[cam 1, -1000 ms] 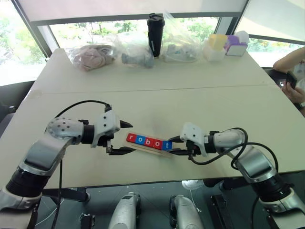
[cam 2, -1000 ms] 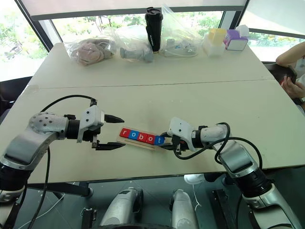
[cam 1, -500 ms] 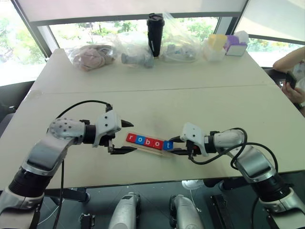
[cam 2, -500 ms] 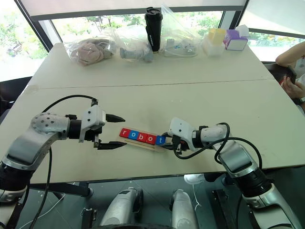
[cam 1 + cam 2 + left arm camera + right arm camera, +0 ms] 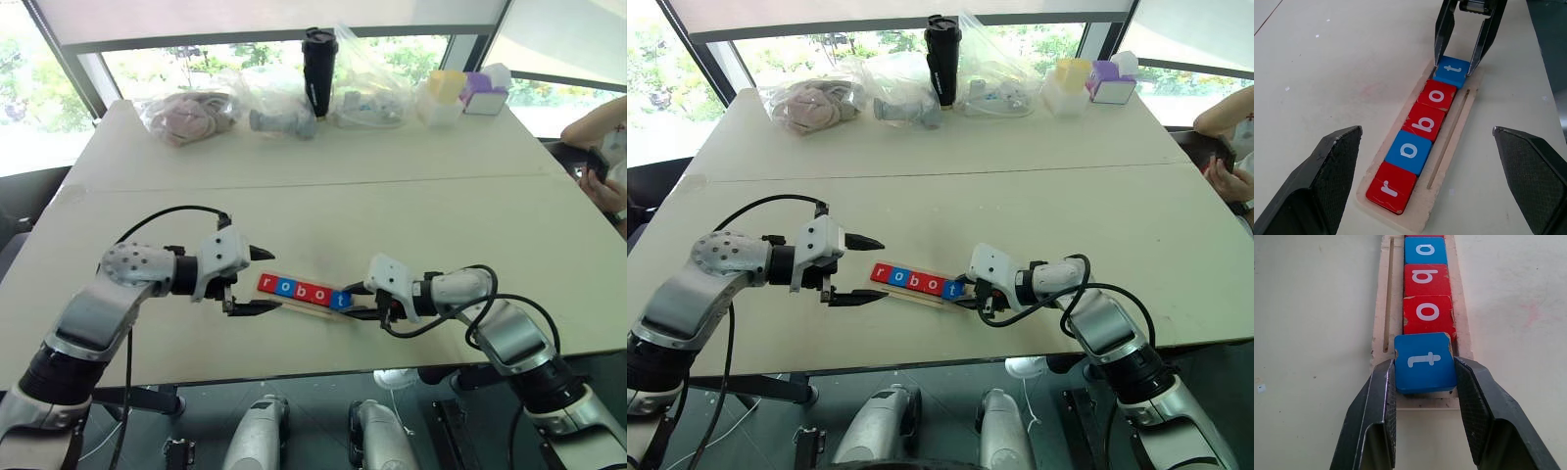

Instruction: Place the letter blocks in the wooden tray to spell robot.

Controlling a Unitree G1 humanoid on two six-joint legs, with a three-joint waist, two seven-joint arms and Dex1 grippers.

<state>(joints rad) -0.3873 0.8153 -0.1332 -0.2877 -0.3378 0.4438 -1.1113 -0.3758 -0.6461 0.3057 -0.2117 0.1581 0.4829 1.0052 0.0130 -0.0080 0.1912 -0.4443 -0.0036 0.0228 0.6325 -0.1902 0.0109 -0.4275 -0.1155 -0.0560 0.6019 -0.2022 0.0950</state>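
The wooden tray [image 5: 1449, 161] lies near the table's front edge. Five letter blocks in it read robot: red r [image 5: 1391, 188], blue o [image 5: 1409, 151], red b [image 5: 1424, 122], red o [image 5: 1436, 94], blue t [image 5: 1451, 71]. My right gripper [image 5: 356, 300] is at the tray's right end, shut on the t block [image 5: 1425, 361] with one finger on each side. The t sits slightly askew against the red o. My left gripper [image 5: 265, 281] is wide open just off the tray's left end, its fingers [image 5: 1327, 176] on either side of the r end without touching it.
Along the table's far edge stand clear plastic bags [image 5: 191, 113], a black tumbler [image 5: 318, 70] and yellow and purple boxes [image 5: 460, 93]. A person's arm [image 5: 598, 132] shows at the right edge. A seam [image 5: 313, 184] runs across the tabletop.
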